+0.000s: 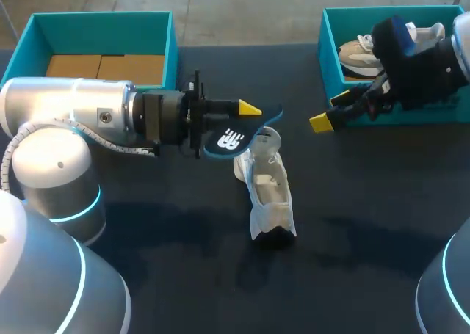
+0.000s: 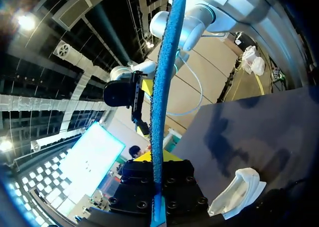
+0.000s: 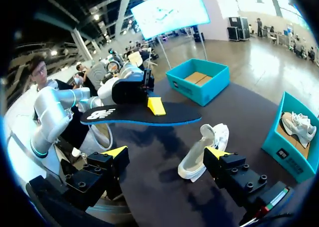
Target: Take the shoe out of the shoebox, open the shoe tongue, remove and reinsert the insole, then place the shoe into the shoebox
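On the dark table [image 1: 367,202] lies the white shoe [image 1: 268,194], the dark insole [image 1: 231,139] just above it pinched between the left gripper [image 1: 248,117] fingers, while the right gripper [image 1: 330,110], jaws spread wide and holding nothing, hangs beside the teal shoebox [image 1: 329,51].

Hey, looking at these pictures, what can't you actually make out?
Head view: the insole in the left gripper covers one end of the white shoe; its tongue's state is unclear.
Head view: the right arm hides part of the second shoe in the right shoebox.
Left wrist view: the insole shows only edge-on, and the gripper's body hides part of the white shoe.
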### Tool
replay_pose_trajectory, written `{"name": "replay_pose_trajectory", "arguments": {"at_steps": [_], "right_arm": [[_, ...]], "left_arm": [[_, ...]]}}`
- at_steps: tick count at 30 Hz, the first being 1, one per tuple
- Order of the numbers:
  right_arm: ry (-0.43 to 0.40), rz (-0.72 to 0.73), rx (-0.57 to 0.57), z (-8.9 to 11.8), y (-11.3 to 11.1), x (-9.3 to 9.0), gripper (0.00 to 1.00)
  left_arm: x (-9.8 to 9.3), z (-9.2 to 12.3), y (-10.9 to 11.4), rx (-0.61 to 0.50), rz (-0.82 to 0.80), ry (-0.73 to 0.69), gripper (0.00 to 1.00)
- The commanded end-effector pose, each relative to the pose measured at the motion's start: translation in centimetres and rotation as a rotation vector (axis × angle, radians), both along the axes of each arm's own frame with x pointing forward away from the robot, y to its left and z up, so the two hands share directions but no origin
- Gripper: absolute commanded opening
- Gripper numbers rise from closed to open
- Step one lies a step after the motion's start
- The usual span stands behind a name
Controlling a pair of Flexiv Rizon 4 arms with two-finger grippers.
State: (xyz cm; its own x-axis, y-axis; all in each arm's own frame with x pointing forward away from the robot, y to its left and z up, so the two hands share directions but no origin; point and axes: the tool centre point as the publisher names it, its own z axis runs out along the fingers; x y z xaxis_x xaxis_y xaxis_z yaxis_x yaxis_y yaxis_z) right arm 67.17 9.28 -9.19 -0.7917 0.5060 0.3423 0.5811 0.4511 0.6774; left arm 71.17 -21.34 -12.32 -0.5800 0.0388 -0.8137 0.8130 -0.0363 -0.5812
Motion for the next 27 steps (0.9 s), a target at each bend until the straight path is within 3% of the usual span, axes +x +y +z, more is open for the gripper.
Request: {"name": "replay_pose_trajectory", "arguments": {"at_steps": [1, 10, 17, 22, 27], "right_arm": [[0.003, -0.003, -0.008, 0.1, 0.1, 0.1, 1.00], [0.003, -0.003, -0.008, 0.1, 0.1, 0.1, 1.00], [-0.236, 0.074, -0.117, -1.7, 0.1, 0.2, 1.00], [-0.299, 0.157, -0.153, -3.3, -1.2, 0.3, 1.00], [-0.297, 0.187, -0.169, -4.0, -1.9, 0.4, 1.00]], "left_arm": [[0.0, 0.0, -0.1, 0.000, 0.001, -0.001, 0.00], [0.0, 0.0, -0.1, 0.000, 0.001, -0.001, 0.00], [-0.6, 0.0, -0.4, -0.023, -0.046, 0.050, 0.00], [-1.0, 0.1, -0.2, -0.039, -0.048, 0.075, 0.00], [-1.6, 0.1, -0.3, -0.053, -0.046, 0.138, 0.00]]}}
